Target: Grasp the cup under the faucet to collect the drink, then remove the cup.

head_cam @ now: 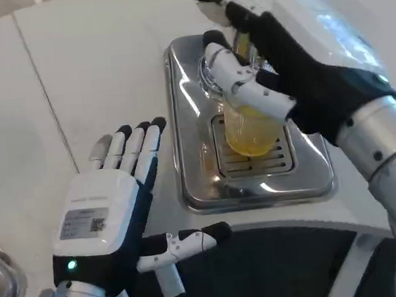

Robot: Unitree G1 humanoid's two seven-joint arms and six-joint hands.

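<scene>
Right hand [274, 64] held cup [250, 126] with orange drink over drip tray [194, 184]. Left hand [110, 220] flat, fingers spread, held nothing. Cup removal left.

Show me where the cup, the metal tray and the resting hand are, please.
cup [251, 131]: head view, on its yellow-filled lower wall.
metal tray [187, 107]: head view, on its bare left rim.
left hand [99, 217]: head view, on its white back.

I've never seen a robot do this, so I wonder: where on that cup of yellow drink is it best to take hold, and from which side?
Around the upper wall of the cup, from the right side, as the right robot hand does now. The cup stands upright on the metal drip tray, half full of yellow drink, so a sideways wrap likely keeps it level.
</scene>
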